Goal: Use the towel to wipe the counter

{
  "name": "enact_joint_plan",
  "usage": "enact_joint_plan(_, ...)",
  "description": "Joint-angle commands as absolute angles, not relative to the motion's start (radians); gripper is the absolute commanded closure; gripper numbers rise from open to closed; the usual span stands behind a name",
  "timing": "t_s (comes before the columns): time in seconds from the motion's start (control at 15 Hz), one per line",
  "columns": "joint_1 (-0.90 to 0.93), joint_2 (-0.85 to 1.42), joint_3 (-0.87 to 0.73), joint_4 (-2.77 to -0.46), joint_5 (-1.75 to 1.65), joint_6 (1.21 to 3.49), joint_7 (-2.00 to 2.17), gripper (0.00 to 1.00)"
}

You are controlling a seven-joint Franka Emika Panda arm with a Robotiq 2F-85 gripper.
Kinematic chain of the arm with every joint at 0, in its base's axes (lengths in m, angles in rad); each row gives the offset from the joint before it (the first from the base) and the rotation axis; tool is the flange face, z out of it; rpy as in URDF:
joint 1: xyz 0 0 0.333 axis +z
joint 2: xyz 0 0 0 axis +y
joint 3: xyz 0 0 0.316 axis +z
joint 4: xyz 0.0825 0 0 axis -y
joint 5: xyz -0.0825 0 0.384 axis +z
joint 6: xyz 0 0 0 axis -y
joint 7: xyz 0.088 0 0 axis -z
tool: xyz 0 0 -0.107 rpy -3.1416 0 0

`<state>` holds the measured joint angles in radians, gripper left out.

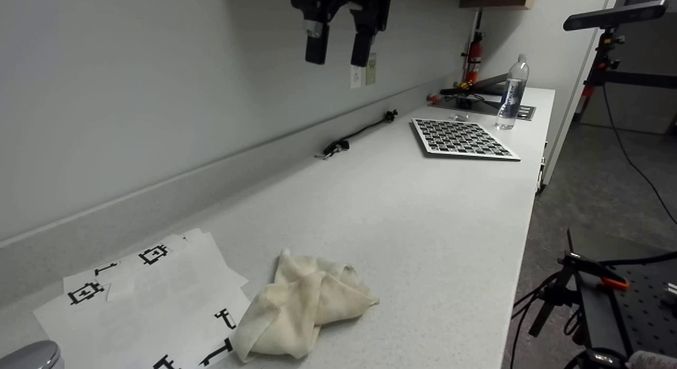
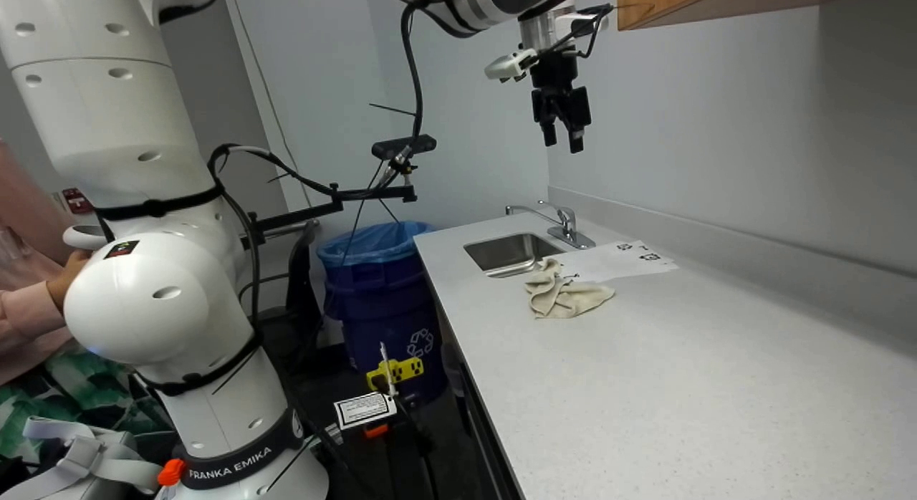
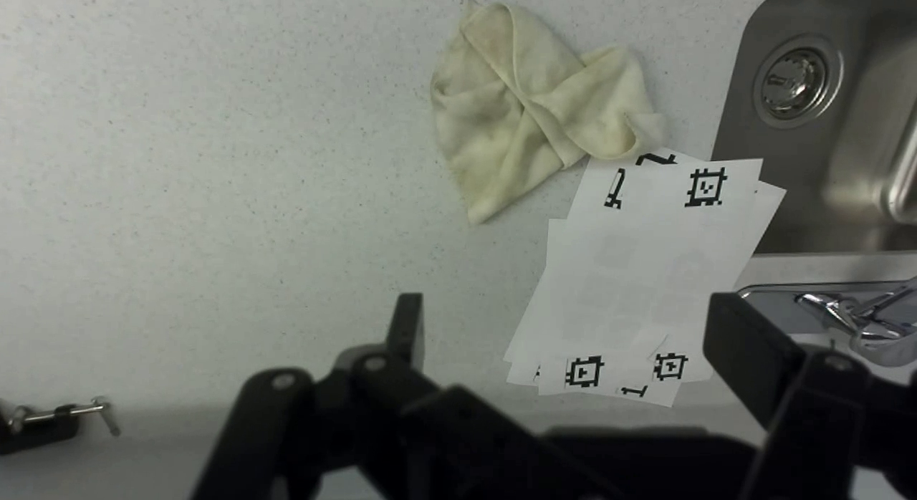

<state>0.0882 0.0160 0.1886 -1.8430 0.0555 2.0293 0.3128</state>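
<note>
Cream and crumpled, your towel [image 3: 530, 102] lies on the counter [image 3: 215, 163] just beside the sink [image 3: 845, 199], one edge lapping over the printed sheets [image 3: 637, 271], which themselves overlap the sink's edge in the wrist view. Your gripper [image 1: 338, 63] hangs well above the counter, its fingers [image 3: 408, 324] spread wide apart. The towel lies well below and apart from them; looking from the wrist, you see it beyond their tips, within the span between them. Between the sink and the wall [image 2: 716, 127] you have the faucet [image 2: 568, 228].
</note>
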Motion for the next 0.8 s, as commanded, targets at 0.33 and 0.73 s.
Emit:
enact_joint_plan(0.33,0.11,0.016,0.17,-1.827,0.056,2.014,0.313,0.0)
enact_joint_plan(0.73,0.118,0.077,0.172,-1.816,0.048,2.062,0.309,0.0)
